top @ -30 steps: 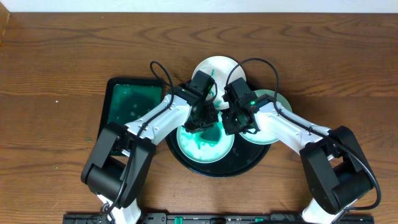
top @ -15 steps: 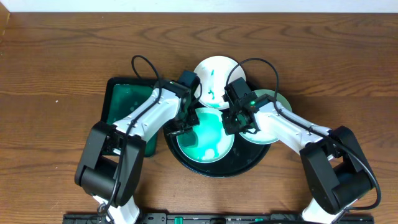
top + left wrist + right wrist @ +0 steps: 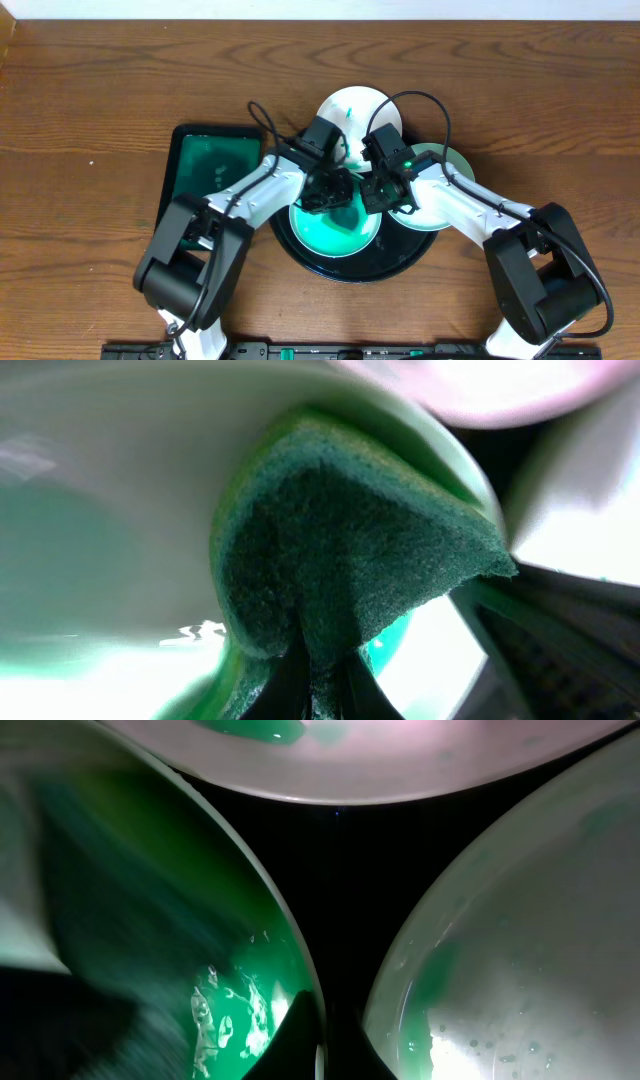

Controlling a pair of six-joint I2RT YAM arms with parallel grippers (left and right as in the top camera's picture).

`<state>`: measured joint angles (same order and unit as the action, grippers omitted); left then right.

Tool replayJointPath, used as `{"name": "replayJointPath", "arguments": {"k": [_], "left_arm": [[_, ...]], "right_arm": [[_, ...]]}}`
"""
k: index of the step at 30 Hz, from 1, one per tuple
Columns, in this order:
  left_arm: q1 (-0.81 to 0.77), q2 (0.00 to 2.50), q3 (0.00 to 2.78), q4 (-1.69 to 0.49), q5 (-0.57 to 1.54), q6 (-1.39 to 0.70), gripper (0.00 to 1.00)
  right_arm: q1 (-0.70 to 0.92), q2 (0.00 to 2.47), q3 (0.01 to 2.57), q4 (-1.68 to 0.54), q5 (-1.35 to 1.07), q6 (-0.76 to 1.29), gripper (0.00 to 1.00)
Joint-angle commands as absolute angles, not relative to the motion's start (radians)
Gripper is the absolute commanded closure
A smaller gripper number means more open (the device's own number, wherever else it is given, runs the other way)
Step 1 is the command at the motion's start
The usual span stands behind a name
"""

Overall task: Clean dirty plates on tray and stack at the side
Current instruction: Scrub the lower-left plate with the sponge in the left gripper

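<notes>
Overhead, the teal plate (image 3: 335, 228) is seen on the tray (image 3: 395, 258), lying toward the robot from the left gripper (image 3: 330, 192), which is set over its far edge, and from the right gripper (image 3: 384, 193) at its far-right rim. In the left wrist view, a green sponge (image 3: 340, 550) is held pinched against the plate. In the right wrist view, that rim appears clamped between closed fingers, so the wipe is judged to be left to the left arm.

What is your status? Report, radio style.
Left gripper shut on sponge, pressed to front plate. Right gripper shut at its rim. Nothing stacked yet; tray crowded.
</notes>
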<state>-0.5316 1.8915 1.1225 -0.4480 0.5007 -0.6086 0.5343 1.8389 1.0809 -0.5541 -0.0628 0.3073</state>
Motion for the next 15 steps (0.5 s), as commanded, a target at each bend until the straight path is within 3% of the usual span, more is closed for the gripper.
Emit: {"name": "replayJointPath", "arguments": {"k": [1, 10, 15], "left_arm": [[-0.580, 1.948, 1.110, -0.463, 0.699, -0.595, 0.93], [-0.533, 1.945, 1.110, -0.623, 0.713, -0.595, 0.93], [-0.460, 1.887, 1.110, -0.750, 0.429, -0.595, 0.93]], "right_arm": [[0.524, 1.861, 1.074, -0.556, 0.026, 0.325, 0.99], [0.524, 1.861, 1.074, -0.559, 0.030, 0.324, 0.99], [0.524, 1.861, 1.074, -0.561, 0.034, 0.324, 0.99]]}}
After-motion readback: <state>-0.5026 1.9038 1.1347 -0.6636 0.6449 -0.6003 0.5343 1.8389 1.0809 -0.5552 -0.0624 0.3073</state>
